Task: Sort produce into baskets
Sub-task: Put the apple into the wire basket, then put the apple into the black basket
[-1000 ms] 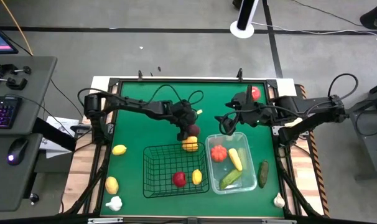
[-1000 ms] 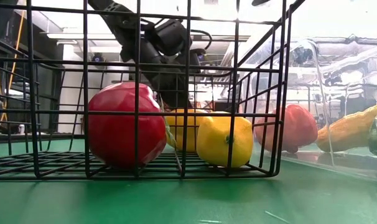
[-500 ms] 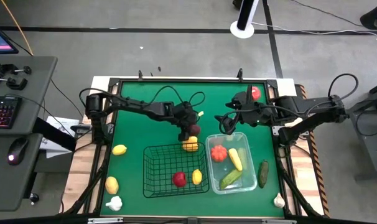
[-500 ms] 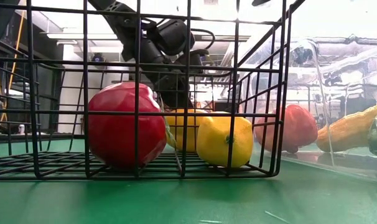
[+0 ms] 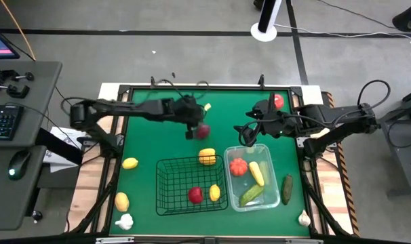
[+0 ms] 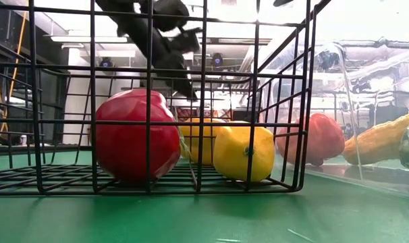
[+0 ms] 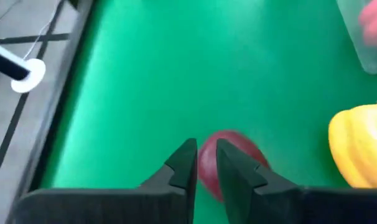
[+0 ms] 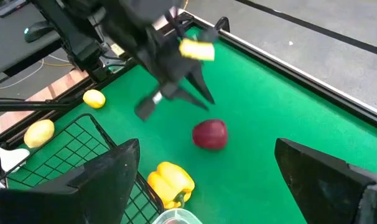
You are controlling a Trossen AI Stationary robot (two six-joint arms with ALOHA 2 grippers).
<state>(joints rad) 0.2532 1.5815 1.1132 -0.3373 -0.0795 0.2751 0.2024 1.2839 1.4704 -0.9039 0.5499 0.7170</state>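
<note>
A dark red fruit [image 5: 203,130] lies on the green mat beyond the black wire basket [image 5: 166,196]; it also shows in the right wrist view [image 8: 209,134]. My left gripper [image 5: 192,131] is shut and empty, raised just above and left of it [image 7: 206,149]. A yellow pepper [image 5: 207,156] lies against the basket's far side. The basket holds a red apple [image 5: 195,195] and a lemon [image 5: 214,192]. The clear tub [image 5: 266,150] holds a red vegetable [image 5: 238,167], corn [image 5: 257,173] and a cucumber [image 5: 251,195]. My right gripper [image 5: 249,137] is open and empty over the tub's far edge.
Loose on the mat: a lemon [image 5: 129,163], a yellow fruit [image 5: 122,201] and garlic [image 5: 125,221] at the left, a cucumber [image 5: 287,189] and garlic [image 5: 304,218] at the right, a red tomato [image 5: 279,102] at the far right. Bare mat lies at the far left.
My left gripper has risen and gone toward the table's far left, away from the yellow pepper. The dark red fruit has shifted a little toward the far edge and now lies apart from the pepper. My right arm has kept still.
</note>
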